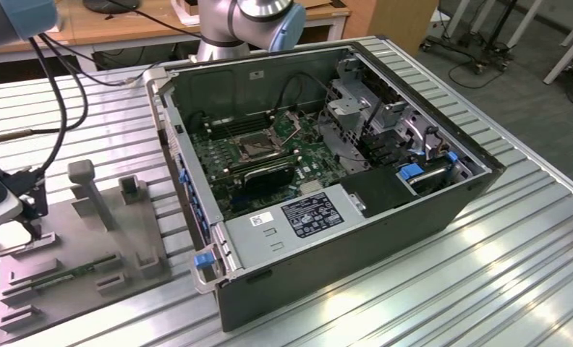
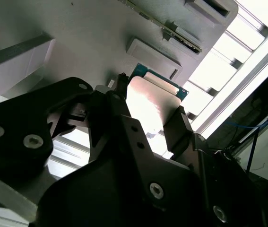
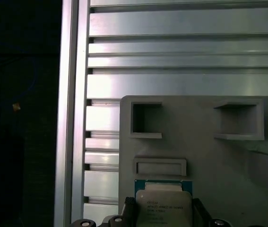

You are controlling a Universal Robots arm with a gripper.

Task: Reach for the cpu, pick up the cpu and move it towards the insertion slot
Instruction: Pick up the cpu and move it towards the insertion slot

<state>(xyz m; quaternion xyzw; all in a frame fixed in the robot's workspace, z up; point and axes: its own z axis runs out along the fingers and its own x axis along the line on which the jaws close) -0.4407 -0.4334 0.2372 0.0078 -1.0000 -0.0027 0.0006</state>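
Exterior view's far left: black robot gripper (image 1: 9,233) low over near corner of flat grey plastic fixture plate (image 1: 64,253).

Both wrist views: jaws narrow, black fingers (image 2: 178,127) against two opposite edges of small square cpu (image 3: 163,204), silvery top, green rim. Cpu sits just beside raised rectangular pad on plate; lifted or resting, cannot tell.

Right of plate: open black computer case (image 1: 364,238) on ribbed aluminium table (image 1: 518,275). Inside, green motherboard (image 1: 306,155) carries square metal-framed insertion slot (image 1: 251,150), well apart from cpu.

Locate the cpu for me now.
In both wrist views the square, silvery-topped cpu is at the black tool, over the grey plastic fixture plate beside a rectangular recess; that plate lies at the exterior view's left, outside the computer case.
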